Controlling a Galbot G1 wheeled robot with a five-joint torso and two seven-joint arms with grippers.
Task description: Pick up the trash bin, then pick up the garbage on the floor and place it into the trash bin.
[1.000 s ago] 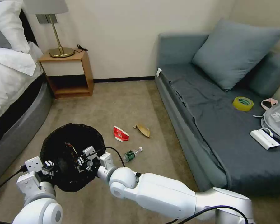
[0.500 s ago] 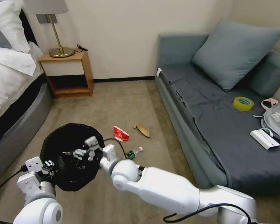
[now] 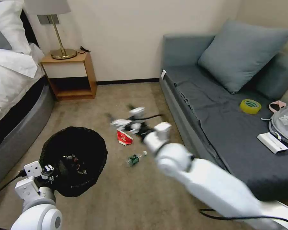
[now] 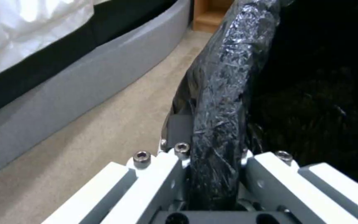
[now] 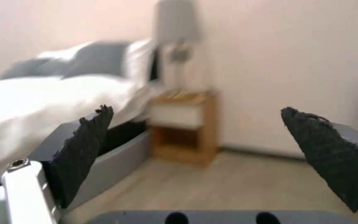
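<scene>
A: Trash bin [image 3: 74,159]: held off the floor beside the bed, rim pinched by left gripper [image 4: 212,174] — steadied as a drop target?

B: Likely. Right gripper [image 5: 199,161] spread, empty, above the red-and-white carton [image 3: 124,138]; bottle [image 3: 136,158] nearby.

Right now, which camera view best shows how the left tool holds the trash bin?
The left wrist view: the left tool sits shut on the trash bin, its bag-lined rim running between the fingers. The head view shows the whole bin and that tool at its near edge. The right wrist view looks toward the bed and nightstand.
</scene>
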